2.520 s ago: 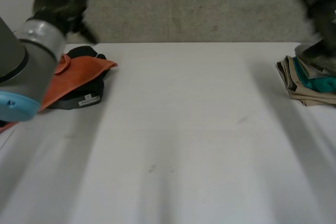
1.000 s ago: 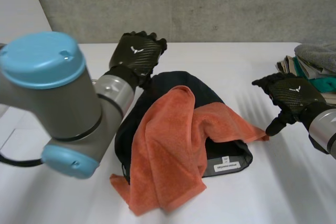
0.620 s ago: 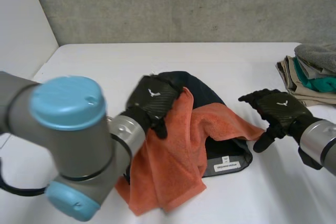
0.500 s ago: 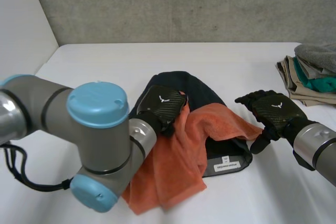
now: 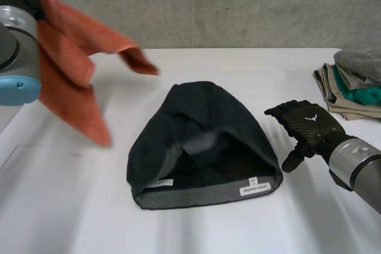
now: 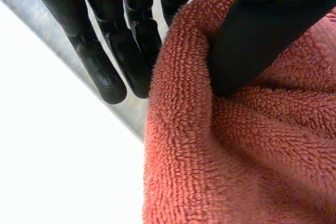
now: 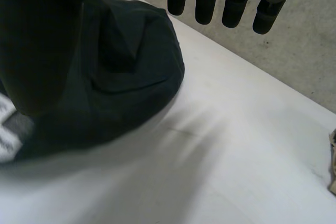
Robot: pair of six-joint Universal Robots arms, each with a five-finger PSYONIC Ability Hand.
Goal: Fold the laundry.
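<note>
The left hand [image 6: 262,35] is clamped on the orange towel [image 5: 71,57]: in the left wrist view a fold of terry is pinched under the thumb, with the fingers [image 6: 97,66] laid straight alongside. The towel is held high over the left side of the white table [image 5: 196,230], its loose end hanging clear of the surface. The right hand [image 5: 306,124] is relaxed and nothing is held in it. It is placed just beside the right edge of the dark garment [image 5: 202,141], which lies spread near the middle of the table, its hem with a small label [image 5: 255,188] turned toward the robot

The towel is judged light, soft and limp. No shape will be kept by it, so it would best be taken at two corners of one edge and laid flat before any fold is made. A sure hold should be given by the terry pile

The table is smooth and bare around the garment, so ample room is left for spreading. A stack of folded clothes [image 5: 351,87] is set at the far right edge, well apart, and a grey concrete wall [image 5: 238,4] is seen behind
</note>
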